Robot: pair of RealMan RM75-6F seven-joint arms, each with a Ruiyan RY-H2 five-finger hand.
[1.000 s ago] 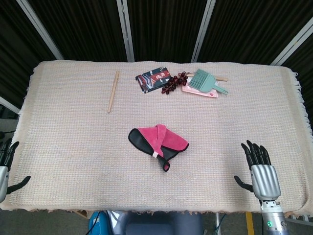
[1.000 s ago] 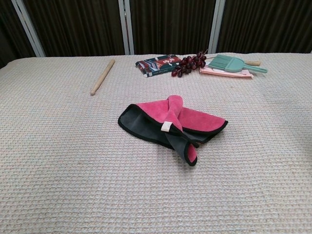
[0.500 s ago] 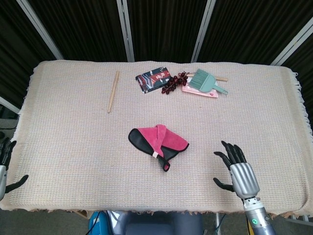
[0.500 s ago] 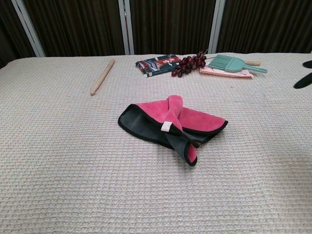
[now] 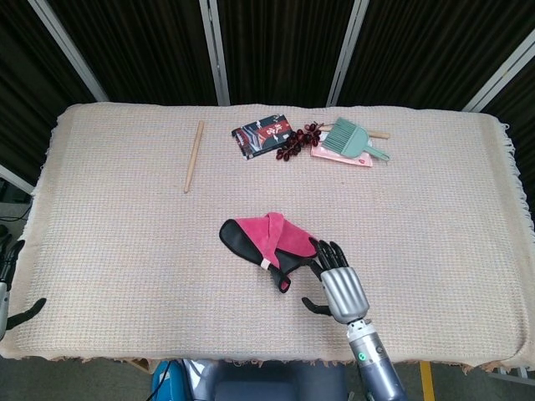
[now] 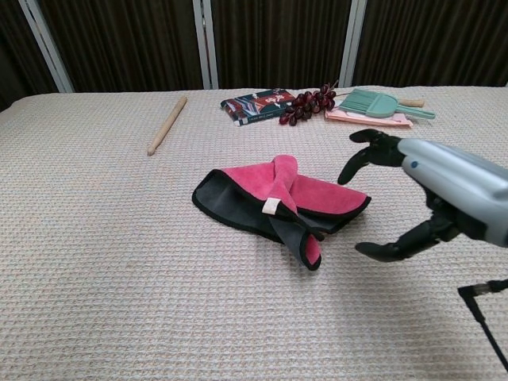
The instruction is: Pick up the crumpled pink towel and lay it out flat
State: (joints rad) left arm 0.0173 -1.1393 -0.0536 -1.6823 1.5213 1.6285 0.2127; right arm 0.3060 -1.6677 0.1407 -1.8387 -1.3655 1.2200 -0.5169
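Note:
The crumpled pink towel (image 5: 272, 241) (image 6: 282, 202) lies bunched near the middle of the table, pink on top with a dark grey underside and black edging. My right hand (image 5: 337, 283) (image 6: 432, 194) hovers just right of it, fingers spread and empty, its fingertips close to the towel's right edge. My left hand (image 5: 8, 284) shows only at the far left edge of the head view, off the table corner, fingers apart and holding nothing.
Along the far side lie a wooden stick (image 5: 194, 155), a dark booklet (image 5: 262, 136), a bunch of dark red grapes (image 5: 294, 142), and a teal brush (image 5: 351, 139) on a pink card (image 5: 341, 154). A beige woven cloth (image 5: 125, 242) covers the table.
My right hand has swept leftward from the table's right front area to just beside the towel. The left hand slid slightly further out of view. The towel has not moved.

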